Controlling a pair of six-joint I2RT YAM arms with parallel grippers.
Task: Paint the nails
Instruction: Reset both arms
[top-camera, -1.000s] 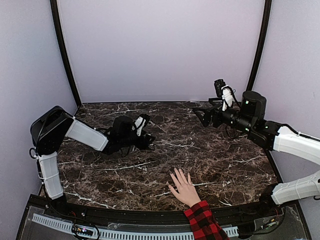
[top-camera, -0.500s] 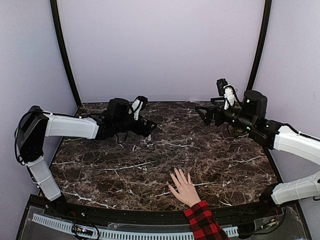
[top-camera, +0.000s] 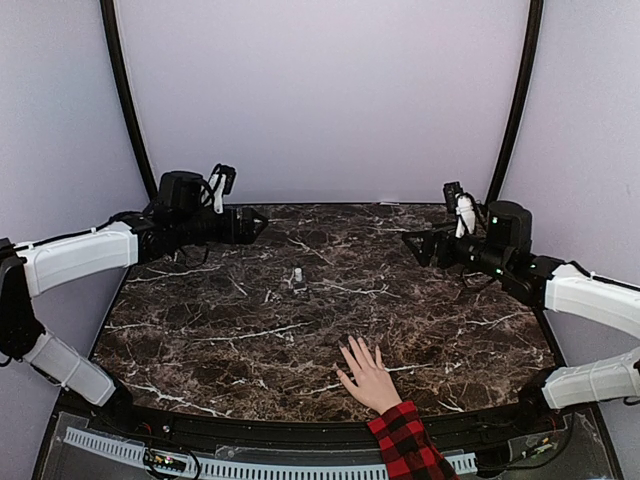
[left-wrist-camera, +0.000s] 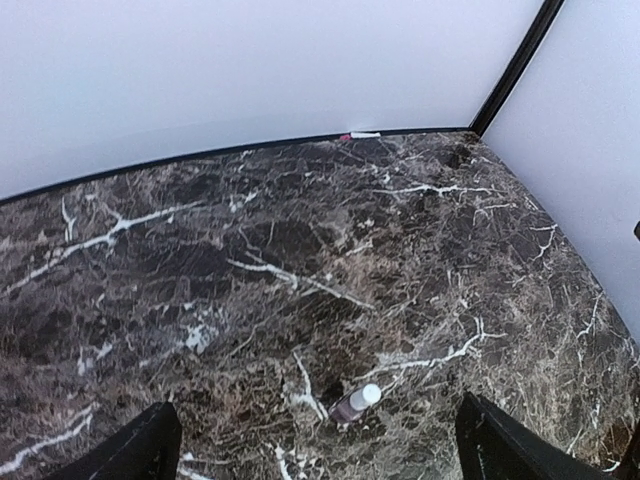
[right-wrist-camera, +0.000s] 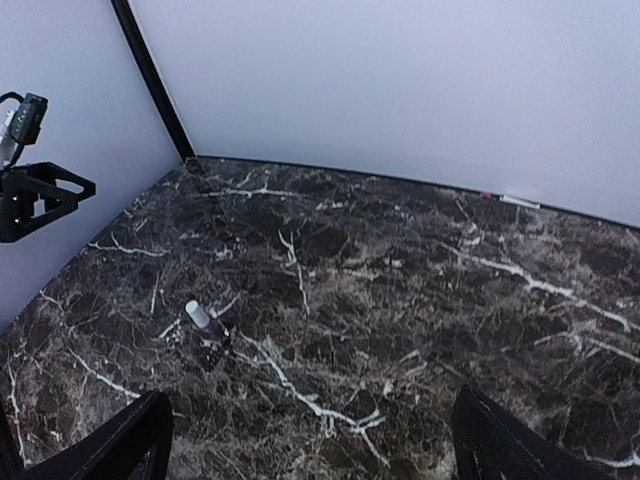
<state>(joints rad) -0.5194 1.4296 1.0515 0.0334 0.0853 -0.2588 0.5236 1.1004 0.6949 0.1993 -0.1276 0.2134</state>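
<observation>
A light-skinned hand (top-camera: 368, 378) with a red-and-black plaid sleeve (top-camera: 408, 448) lies flat at the table's near edge, fingers spread; its nails are too small to make out. A small polish bottle with a white cap (top-camera: 297, 274) stands mid-table; it also shows in the left wrist view (left-wrist-camera: 356, 402) and the right wrist view (right-wrist-camera: 206, 324). My left gripper (top-camera: 255, 224) is open and empty, raised at the back left. My right gripper (top-camera: 413, 245) is open and empty, raised at the back right. The hand is out of both wrist views.
The dark marble table (top-camera: 440, 330) is closed in by pale walls with black corner posts (top-camera: 128, 100). A small white-and-pink marker strip (left-wrist-camera: 358, 135) lies at the foot of the back wall.
My left arm has lifted off the bottle and swung back to the left, leaving the bottle standing alone. My right gripper has drawn slightly right. The hand has not moved.
</observation>
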